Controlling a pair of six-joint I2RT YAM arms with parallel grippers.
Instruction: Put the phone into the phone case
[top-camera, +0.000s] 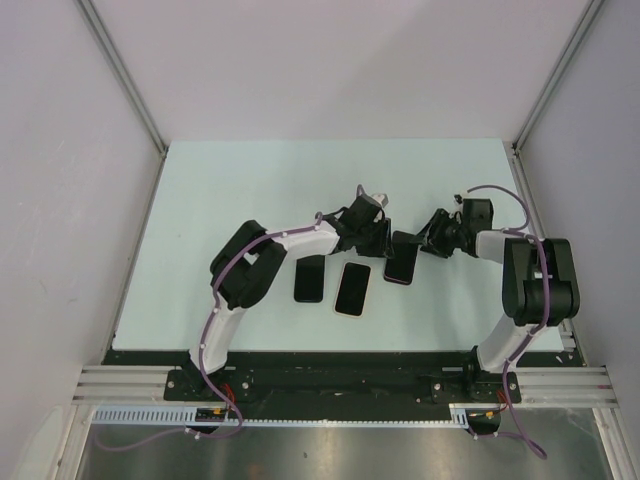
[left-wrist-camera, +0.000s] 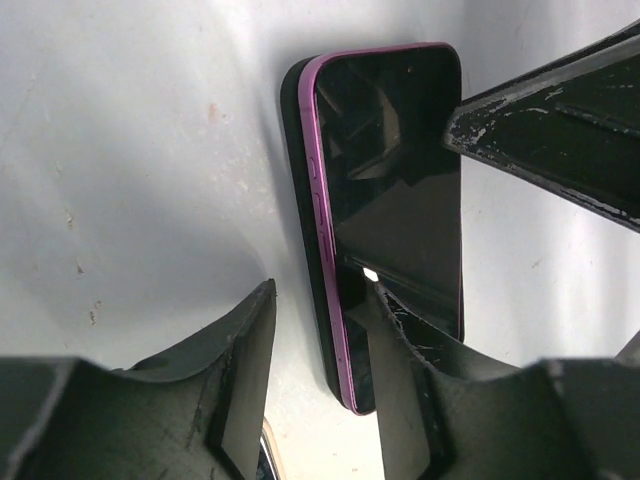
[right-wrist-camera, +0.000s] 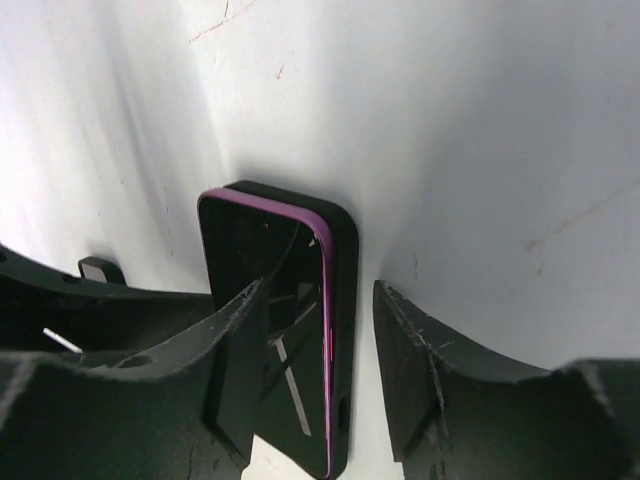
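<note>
The phone (left-wrist-camera: 400, 170), black-screened with a purple frame, lies on the black phone case (left-wrist-camera: 293, 120) on the table. Its purple edge stands above the case's rim along one long side. My left gripper (left-wrist-camera: 320, 300) is open at one long side of the phone, one finger over the screen and the other above bare table beside the case. From the opposite long side my right gripper (right-wrist-camera: 320, 295) is open too, straddling the raised edge of the phone (right-wrist-camera: 250, 240) and the case (right-wrist-camera: 343, 260). From above, both grippers (top-camera: 385, 240) (top-camera: 420, 245) meet over the phone (top-camera: 400, 262).
Two more phones lie left of the work spot: a black one (top-camera: 310, 278) and one with a light rim (top-camera: 352, 288). The pale table (top-camera: 250, 190) is bounded by white walls at the back and sides.
</note>
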